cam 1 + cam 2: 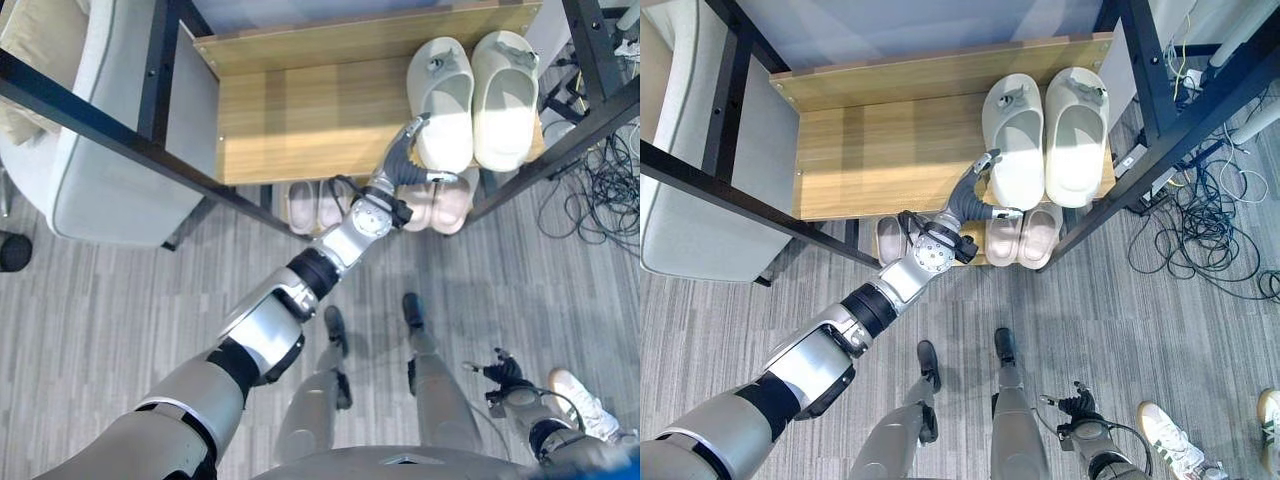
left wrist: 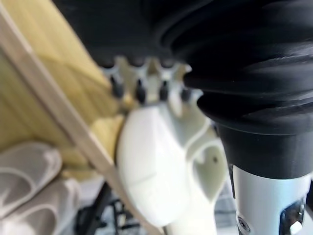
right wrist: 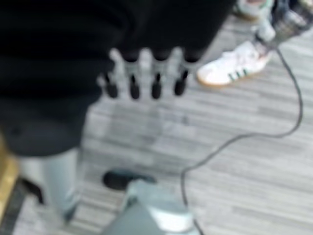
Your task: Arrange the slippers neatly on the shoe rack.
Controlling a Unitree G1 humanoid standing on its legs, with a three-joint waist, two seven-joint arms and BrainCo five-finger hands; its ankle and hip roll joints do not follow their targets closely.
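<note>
Shoe rack [image 1: 890, 150]: wooden shelves in a black metal frame, seen from above. Top shelf bare along its left and middle; a pair of cream clog slippers sits side by side at its right end, toes toward the back.

Left clog slipper [image 1: 1013, 140] and right clog slipper [image 1: 1076, 130] touch along their inner edges; the right one sits slightly further back.

Left hand [image 1: 970, 195] reaches over the shelf's front edge to the heel end of the left clog. Fingers lie straight against the slipper's left side, thumb out along the heel rim. Fingers extended, not wrapped round anything. In the left wrist view the dark fingertips [image 2: 139, 90] rest on the clog's pale heel, the shelf's wooden edge running just beside it.

Lower shelf: two pairs of pale pink slippers [image 1: 1025, 235], partly hidden under the top shelf and the arm.

Right hand [image 1: 1078, 405] hangs low by the robot's side over the grey plank floor, well away from the rack, fingers loosely spread, holding nothing.

A person's white sneaker [image 1: 1170, 432] stands on the floor near it. Tangle of cables [image 1: 1200, 230] right of the rack. Grey sofa [image 1: 90, 160] on the left.
</note>
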